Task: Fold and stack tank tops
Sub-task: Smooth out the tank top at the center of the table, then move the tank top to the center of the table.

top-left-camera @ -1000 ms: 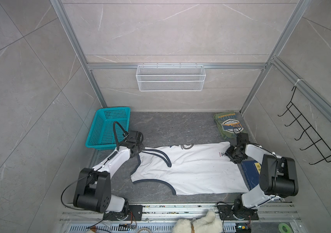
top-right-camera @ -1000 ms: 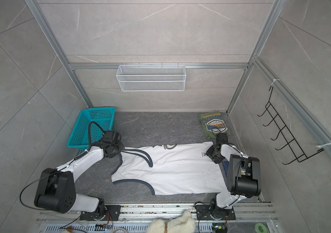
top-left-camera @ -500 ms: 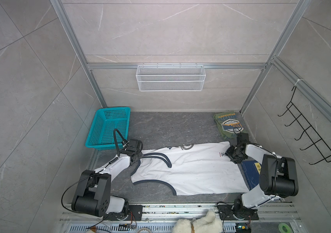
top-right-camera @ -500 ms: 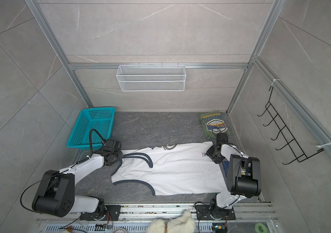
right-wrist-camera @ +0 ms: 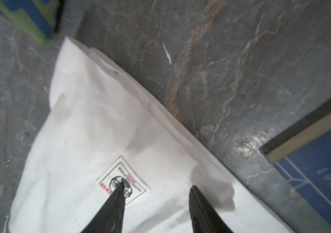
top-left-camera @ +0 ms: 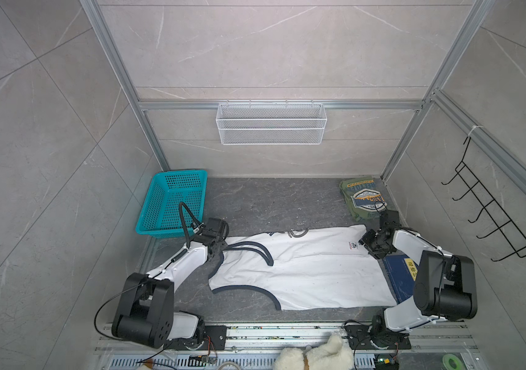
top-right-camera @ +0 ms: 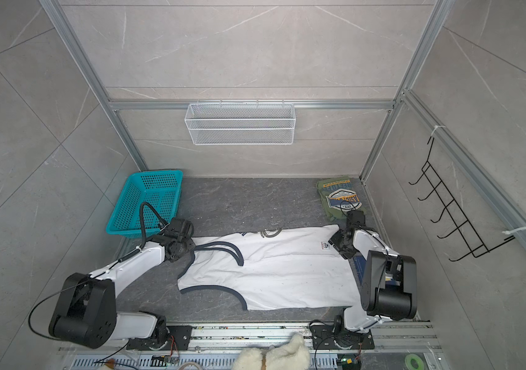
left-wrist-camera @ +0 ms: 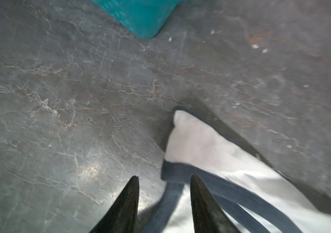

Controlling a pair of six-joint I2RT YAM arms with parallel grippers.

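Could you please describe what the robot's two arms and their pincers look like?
The left arm and right arm have glossy white shells with bulky black joint housings. A thick black cable loops by the left wrist. The left pincer and right pincer each have two matte black fingers tapering to points. I see no markings.

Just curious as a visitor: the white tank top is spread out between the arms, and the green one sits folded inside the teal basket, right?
Not quite. The white tank top is spread as you say, but the green tank top lies folded on the dark tabletop, in the far corner opposite the teal basket; both top views show this.
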